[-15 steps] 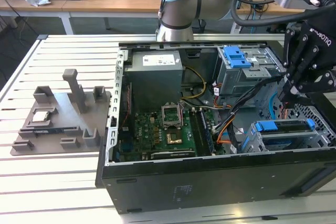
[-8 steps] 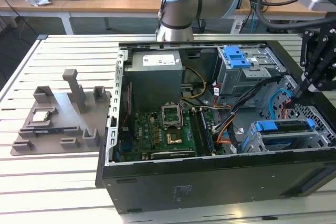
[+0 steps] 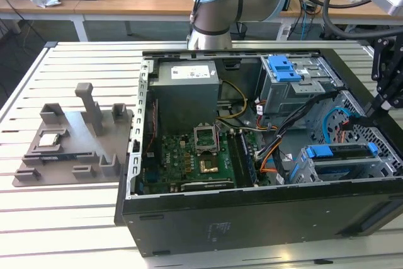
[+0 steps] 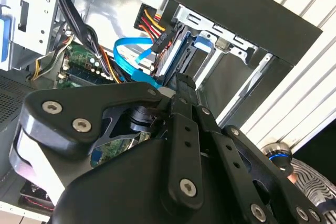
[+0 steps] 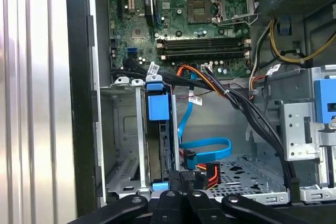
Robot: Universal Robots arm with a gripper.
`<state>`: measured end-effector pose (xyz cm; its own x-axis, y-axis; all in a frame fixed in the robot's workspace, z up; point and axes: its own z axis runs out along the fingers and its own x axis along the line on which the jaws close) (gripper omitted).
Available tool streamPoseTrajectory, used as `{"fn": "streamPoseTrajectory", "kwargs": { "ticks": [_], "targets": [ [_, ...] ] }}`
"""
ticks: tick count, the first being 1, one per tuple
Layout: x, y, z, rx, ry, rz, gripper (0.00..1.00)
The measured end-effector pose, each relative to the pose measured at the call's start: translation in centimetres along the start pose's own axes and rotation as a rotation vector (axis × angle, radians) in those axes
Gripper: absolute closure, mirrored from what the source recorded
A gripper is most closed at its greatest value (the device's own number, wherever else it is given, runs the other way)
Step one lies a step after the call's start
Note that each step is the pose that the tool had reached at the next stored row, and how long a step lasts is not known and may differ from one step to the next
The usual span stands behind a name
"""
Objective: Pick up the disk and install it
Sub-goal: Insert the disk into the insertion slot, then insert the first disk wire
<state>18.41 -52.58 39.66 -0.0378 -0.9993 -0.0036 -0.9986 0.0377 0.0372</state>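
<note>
The disk (image 3: 340, 157), silver with a blue bracket, sits in the drive cage at the front corner of the open computer case (image 3: 252, 209), on the exterior view's right. In the first wrist view the disk (image 5: 160, 145) stands on edge between the cage's metal walls, its blue bracket tab facing the motherboard. My gripper (image 3: 371, 110) hangs just above that corner of the case. In the first wrist view my gripper (image 5: 186, 182) is at the disk's outer end, beside the orange-and-black plug. The fingers look shut with nothing between them. In the second wrist view the gripper (image 4: 182, 86) points into the cage.
A blue data cable (image 5: 207, 148) and orange power wires (image 5: 210, 85) lie loose beside the cage. The motherboard (image 3: 195, 155), power supply (image 3: 186, 89) and an upper cage with a blue latch (image 3: 283, 68) fill the case. A grey parts fixture (image 3: 69, 140) holds a small chip.
</note>
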Motion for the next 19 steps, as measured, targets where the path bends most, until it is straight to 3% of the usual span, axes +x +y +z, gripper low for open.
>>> {"fn": "streamPoseTrajectory", "kwargs": {
  "ticks": [6,10,13,14,19],
  "targets": [
    [0.0,-0.02,0.0,0.0,0.0,0.0,0.89],
    [0.0,-0.02,0.0,0.0,0.0,0.0,0.71],
    [-0.03,-0.03,0.0,0.0,0.0005,0.0,0.64],
    [-0.24,-0.12,0.11,-0.0008,0.0004,0.0,0.58],
    [-2.08,-0.94,1.06,-0.0044,0.0054,0.0,0.58]
  ]
}}
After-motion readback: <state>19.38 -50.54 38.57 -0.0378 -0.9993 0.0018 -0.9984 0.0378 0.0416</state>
